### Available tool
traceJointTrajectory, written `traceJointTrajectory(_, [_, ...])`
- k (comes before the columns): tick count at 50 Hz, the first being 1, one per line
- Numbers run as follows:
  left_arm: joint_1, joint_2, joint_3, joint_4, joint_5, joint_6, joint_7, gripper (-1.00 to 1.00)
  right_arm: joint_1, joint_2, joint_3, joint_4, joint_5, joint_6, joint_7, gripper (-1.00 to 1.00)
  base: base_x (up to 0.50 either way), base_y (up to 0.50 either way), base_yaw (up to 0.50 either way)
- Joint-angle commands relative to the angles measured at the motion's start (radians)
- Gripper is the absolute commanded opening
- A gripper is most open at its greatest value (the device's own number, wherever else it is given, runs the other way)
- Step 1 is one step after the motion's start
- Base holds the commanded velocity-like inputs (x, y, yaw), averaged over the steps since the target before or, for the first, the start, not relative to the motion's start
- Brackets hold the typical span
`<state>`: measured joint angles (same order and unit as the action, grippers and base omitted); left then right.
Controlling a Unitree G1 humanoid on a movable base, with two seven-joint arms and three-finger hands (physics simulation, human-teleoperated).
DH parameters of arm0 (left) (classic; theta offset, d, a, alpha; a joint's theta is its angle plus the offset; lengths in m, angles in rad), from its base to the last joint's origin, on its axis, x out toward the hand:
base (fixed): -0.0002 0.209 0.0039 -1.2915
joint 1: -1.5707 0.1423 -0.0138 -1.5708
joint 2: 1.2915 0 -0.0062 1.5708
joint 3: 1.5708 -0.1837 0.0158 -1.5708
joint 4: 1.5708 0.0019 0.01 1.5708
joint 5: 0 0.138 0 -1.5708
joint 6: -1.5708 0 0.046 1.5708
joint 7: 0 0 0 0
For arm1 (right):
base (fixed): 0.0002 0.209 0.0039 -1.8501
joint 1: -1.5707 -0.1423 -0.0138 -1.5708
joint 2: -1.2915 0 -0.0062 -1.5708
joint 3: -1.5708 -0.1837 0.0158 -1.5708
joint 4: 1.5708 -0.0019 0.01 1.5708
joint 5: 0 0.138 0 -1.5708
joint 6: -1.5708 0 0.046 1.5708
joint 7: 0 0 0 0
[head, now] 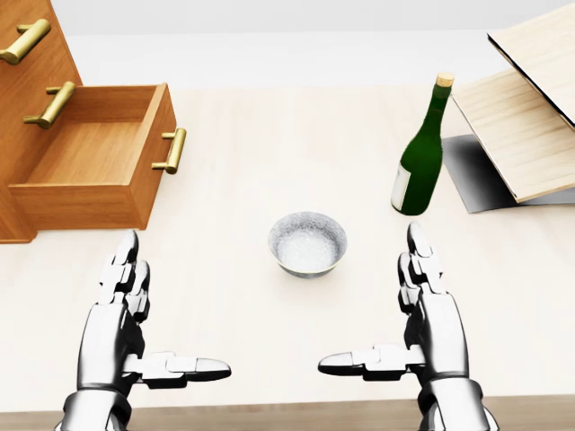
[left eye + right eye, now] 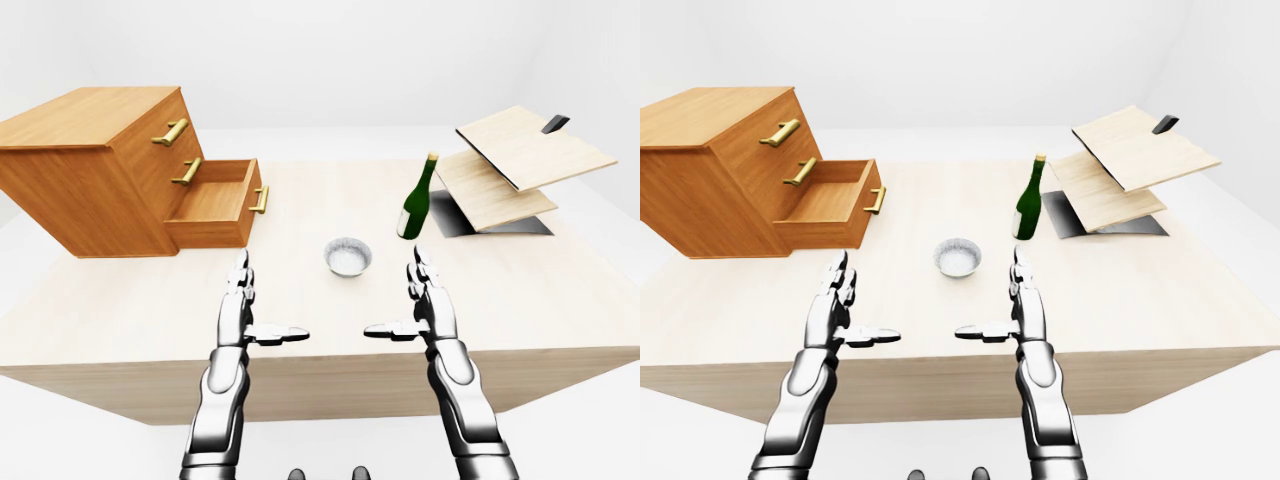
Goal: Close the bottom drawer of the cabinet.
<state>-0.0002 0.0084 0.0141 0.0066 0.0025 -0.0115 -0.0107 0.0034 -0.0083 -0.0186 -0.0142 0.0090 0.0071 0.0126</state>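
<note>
Facing: bottom drawer [image 1: 99, 171] pulled out, up-left of left hand [image 1: 121, 323]
Nearer: left hand, open, empty
Right hand [image 1: 422, 323]: open, empty

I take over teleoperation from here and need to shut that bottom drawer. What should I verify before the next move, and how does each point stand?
1. Bottom drawer stands pulled out of the cabinet: not ok, still to close.
2. Drawer holds nothing that would jam it: ok, its inside shows bare.
3. Left hand free, fingers spread, holding nothing: ok.
4. Right hand likewise open and empty: ok.
5. Way from left hand to the drawer's gold handle is bare tabletop: ok; bowl and bottle lie to the right in the head view.
6. Upper two drawers shut: ok.
</note>
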Motion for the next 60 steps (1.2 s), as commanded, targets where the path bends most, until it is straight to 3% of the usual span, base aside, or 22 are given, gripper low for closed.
traceJointTrajectory(1, [-0.002,0.016,0.026,0.011,0.015,-0.024,-0.012,1.00,0.016,-0.012,-0.025,-0.059,0.009,0.031,0.019,1.00,0.00,0.00,0.00])
traceJointTrajectory(4, [0.001,0.013,0.026,-0.004,0.004,-0.008,-0.020,1.00,0.017,-0.012,-0.028,-0.070,0.009,0.037,0.019,1.00,0.00,0.00,0.00])
traceJointTrajectory(9, [0.007,0.011,0.021,-0.013,0.007,-0.008,-0.022,1.00,0.021,-0.012,-0.031,-0.084,0.007,0.037,0.014,1.00,0.00,0.00,0.00])
traceJointTrajectory(13, [0.000,0.013,0.027,0.000,0.005,-0.011,-0.021,1.00,0.025,-0.017,-0.060,-0.182,0.019,0.080,-0.006,1.00,0.00,0.00,0.00])
traceJointTrajectory(20, [0.003,0.012,0.023,0.013,0.011,-0.027,-0.018,1.00,0.010,-0.030,-0.201,-0.429,0.105,0.080,-0.120,1.00,0.00,0.00,0.00])
traceJointTrajectory(24, [0.006,0.012,0.022,-0.005,0.011,-0.014,-0.019,1.00,0.004,-0.038,-0.276,-0.540,0.173,0.080,-0.189,1.00,0.00,0.00,0.00])
traceJointTrajectory(27, [0.001,0.013,0.025,0.014,0.010,-0.027,-0.019,1.00,-0.006,-0.062,-0.344,-0.596,0.235,0.080,-0.215,1.00,0.00,0.00,0.00])
traceJointTrajectory(30, [0.005,0.012,0.022,0.005,0.012,-0.022,-0.018,1.00,-0.015,-0.081,-0.379,-0.621,0.271,0.080,-0.234,1.00,0.00,0.00,0.00])
traceJointTrajectory(42, [0.005,0.011,0.020,0.001,0.013,-0.017,-0.018,1.00,-0.015,-0.087,-0.377,-0.599,0.279,0.080,-0.240,1.00,0.00,0.00,0.00])
traceJointTrajectory(48, [-0.001,0.011,0.022,0.018,0.012,-0.027,-0.018,1.00,-0.016,-0.089,-0.366,-0.609,0.266,0.080,-0.238,1.00,0.00,0.00,0.00])
traceJointTrajectory(52, [-0.003,0.011,0.021,0.034,0.012,-0.036,-0.018,1.00,-0.016,-0.087,-0.361,-0.597,0.258,0.080,-0.229,1.00,0.19,0.00,0.00])
traceJointTrajectory(58, [-0.002,0.011,0.021,0.024,0.010,-0.024,-0.018,1.00,-0.014,-0.084,-0.355,-0.601,0.249,0.080,-0.219,1.00,0.42,0.00,0.00])
traceJointTrajectory(60, [-0.004,0.011,0.021,0.032,0.009,-0.030,-0.018,1.00,-0.014,-0.085,-0.357,-0.602,0.251,0.080,-0.218,1.00,0.45,0.00,0.00])
